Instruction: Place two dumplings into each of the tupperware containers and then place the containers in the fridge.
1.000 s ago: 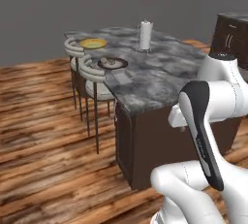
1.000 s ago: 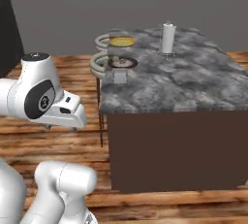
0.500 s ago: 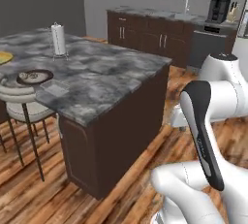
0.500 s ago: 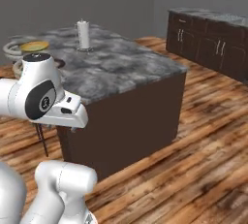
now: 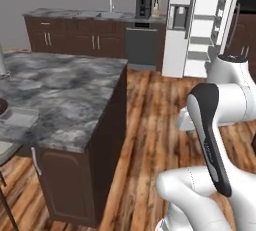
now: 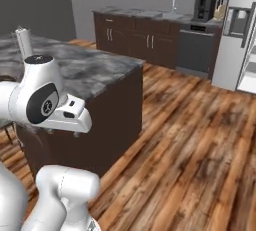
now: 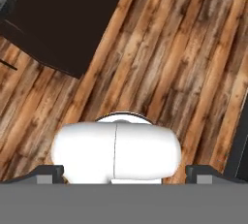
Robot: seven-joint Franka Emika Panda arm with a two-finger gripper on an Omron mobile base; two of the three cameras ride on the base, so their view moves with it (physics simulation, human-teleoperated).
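Note:
The fridge (image 5: pixel 180 30) stands at the back right, its door with the dispenser panel shut, the other door swung open and white shelves (image 5: pixel 206 22) showing; it is also at the right edge of the right base view as the fridge (image 6: pixel 234 40). One clear greyish tupperware container (image 5: pixel 17 117) lies on the island's near left corner; what it holds I cannot tell. The dumplings are out of view. My gripper (image 7: pixel 125 172) hangs over the wood floor beside the island, fingertips (image 7: pixel 48 171) wide apart, open and holding nothing. The hand (image 6: pixel 70 120) is tucked close to the arm.
The grey marble island (image 5: pixel 70 87) with dark sides fills the left. A white upright cylinder (image 6: pixel 22 39) stands on it. Dark cabinets, a sink and a coffee machine (image 5: pixel 144 6) line the back wall. Open wood floor (image 6: pixel 200 135) runs between island and fridge.
The whole picture has swung: the island slid to the left, and the back cabinets and the open fridge came into view, so the base has turned. The arm keeps its pose, gripper still open.

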